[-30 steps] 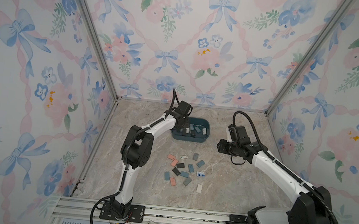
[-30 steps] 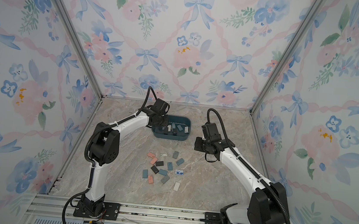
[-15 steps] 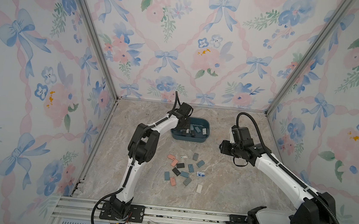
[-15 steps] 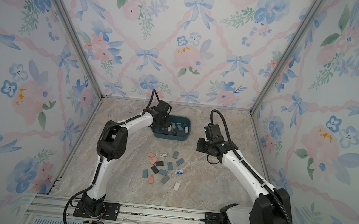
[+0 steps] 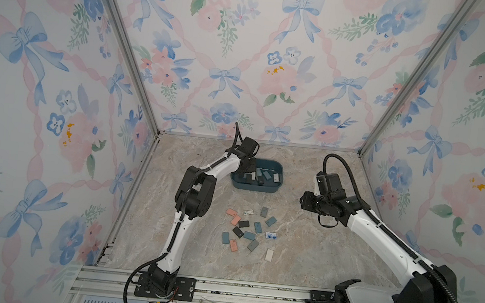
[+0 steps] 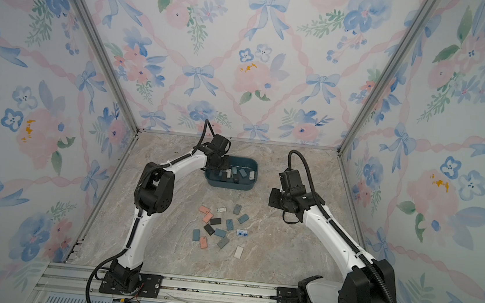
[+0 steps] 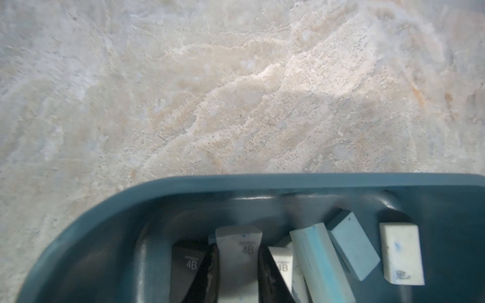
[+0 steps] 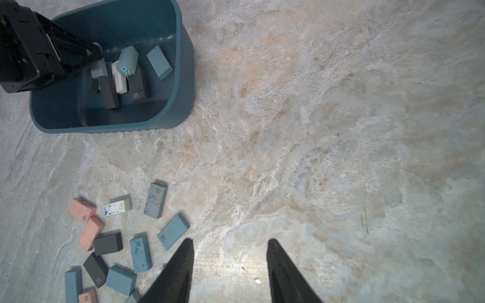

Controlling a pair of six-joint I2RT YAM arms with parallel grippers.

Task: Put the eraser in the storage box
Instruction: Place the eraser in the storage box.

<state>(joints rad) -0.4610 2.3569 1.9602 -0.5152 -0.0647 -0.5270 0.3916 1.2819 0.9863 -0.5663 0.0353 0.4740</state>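
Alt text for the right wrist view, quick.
The left gripper holds a grey eraser inside the teal storage box, over other erasers. More erasers lie scattered on the marble table; the right gripper is open and empty.

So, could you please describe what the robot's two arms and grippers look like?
The left arm and right arm have white tubular links with bulky black joints and black bases bolted to a silver rail. A black ribbed cable runs along each arm. The left gripper and right gripper are matte black, with flat fingers tapering to points.
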